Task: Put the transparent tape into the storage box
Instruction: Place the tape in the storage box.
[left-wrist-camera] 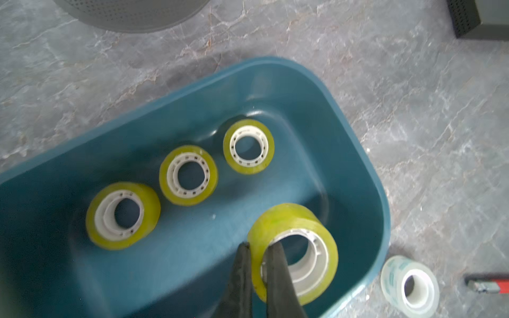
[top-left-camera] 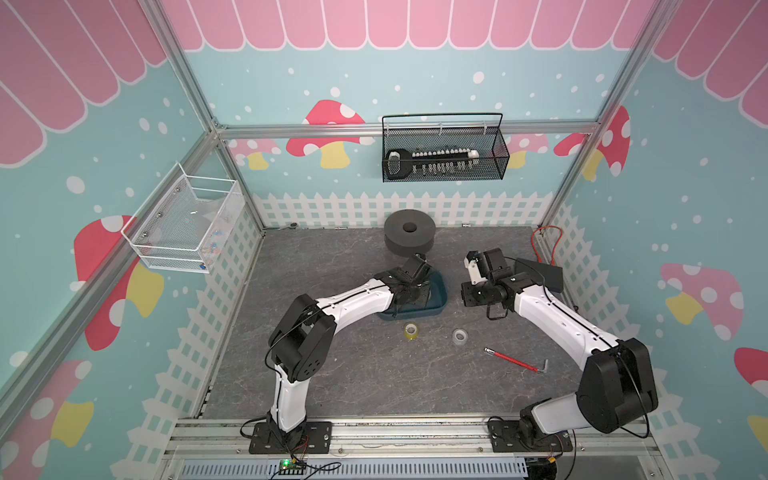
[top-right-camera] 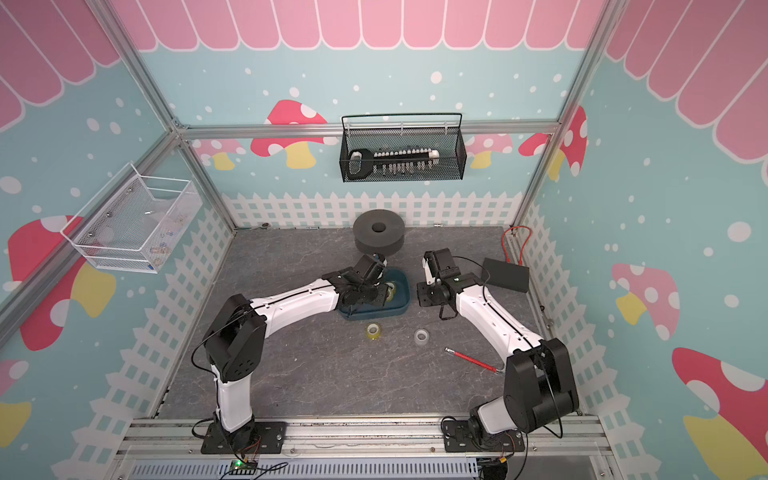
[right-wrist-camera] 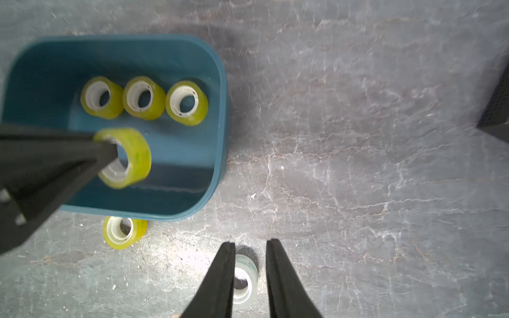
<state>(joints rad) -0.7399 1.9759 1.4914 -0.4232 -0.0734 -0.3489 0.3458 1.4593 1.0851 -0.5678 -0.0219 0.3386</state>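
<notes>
Tightly, left fingers [left-wrist-camera: 272, 253] pinch a tape roll [left-wrist-camera: 316, 228] over the storage box [left-wrist-camera: 316, 115].

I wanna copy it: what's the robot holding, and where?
Left gripper pinches a yellow tape roll by its wall, one finger inside; right gripper holds nothing.

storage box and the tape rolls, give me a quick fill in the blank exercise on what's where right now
___ tape rolls lie flat inside the storage box.
The held roll in the left gripper is ___ in colour.
Outside the box, ___ rolls lie on the table: a yellow roll and a clear roll.
The right gripper is ___ and holds nothing.
Missing words: three; yellow; two; open
</notes>
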